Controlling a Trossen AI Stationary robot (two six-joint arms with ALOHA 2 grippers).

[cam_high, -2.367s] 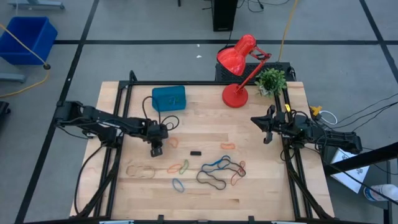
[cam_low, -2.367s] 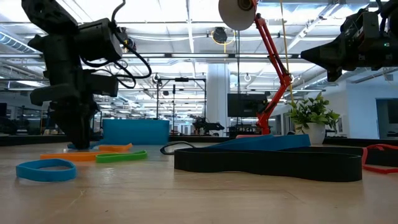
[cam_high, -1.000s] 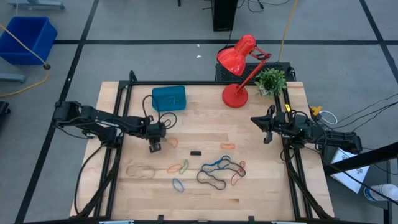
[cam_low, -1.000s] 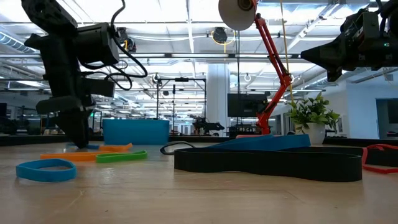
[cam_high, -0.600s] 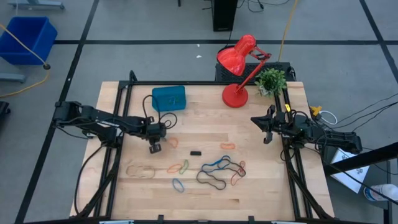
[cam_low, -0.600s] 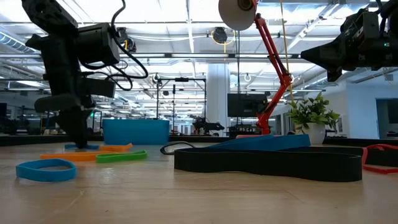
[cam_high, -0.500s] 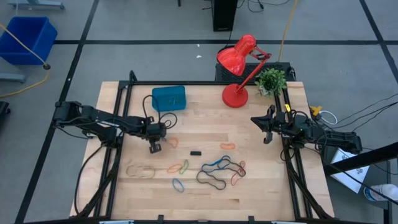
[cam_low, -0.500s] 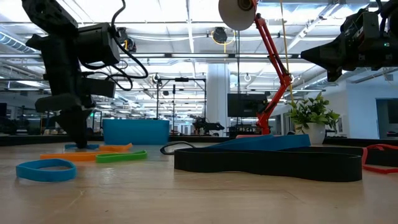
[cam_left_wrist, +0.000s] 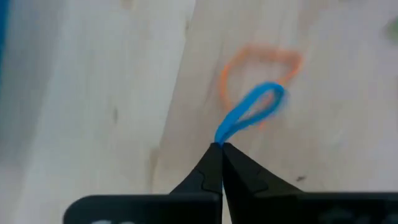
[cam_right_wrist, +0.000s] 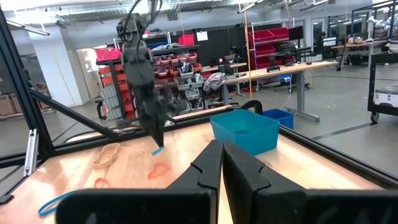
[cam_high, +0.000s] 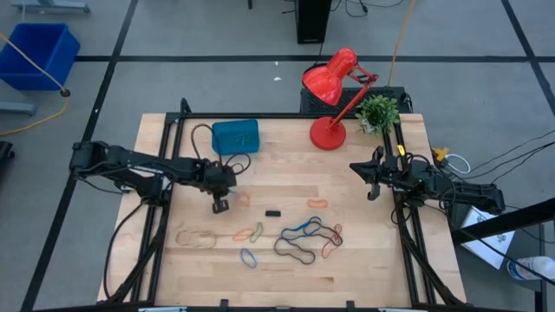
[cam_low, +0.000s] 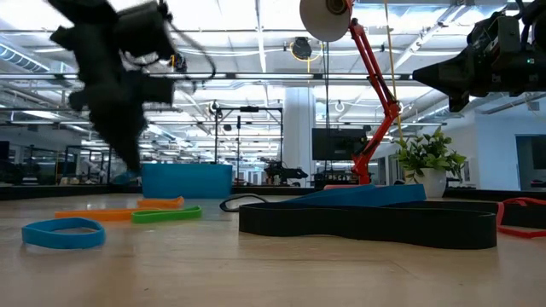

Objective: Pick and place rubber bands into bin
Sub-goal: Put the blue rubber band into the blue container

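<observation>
My left gripper (cam_high: 220,204) hangs over the table's left middle, just nearer than the teal bin (cam_high: 235,137), and is shut on a blue rubber band (cam_left_wrist: 250,113). An orange band (cam_left_wrist: 260,62) lies on the wood under it. More rubber bands lie flat nearer the front: a tangled heap (cam_high: 308,238), a tan one (cam_high: 195,237), a small blue one (cam_high: 249,256). My right gripper (cam_right_wrist: 221,147) waits shut at the table's right edge, touching nothing. My left gripper pinches one end of the blue band's loop (cam_left_wrist: 219,140) between its two fingertips. The fingers slant steeply down from above. The rest of the loop sticks out past the fingertips, lifted clear of the table, over the orange band.
A red desk lamp (cam_high: 334,95) and a small potted plant (cam_high: 378,113) stand at the far right. A small black piece (cam_high: 272,212) lies mid-table. Black frame rails (cam_high: 165,199) run along both sides. Bare wood lies between the bin and the lamp.
My left gripper has risen off the table and tipped a little, blurred in the low view. The blue band that lay on the wood under it has come up with it and now hangs clear. The other bands have stayed where they were.
</observation>
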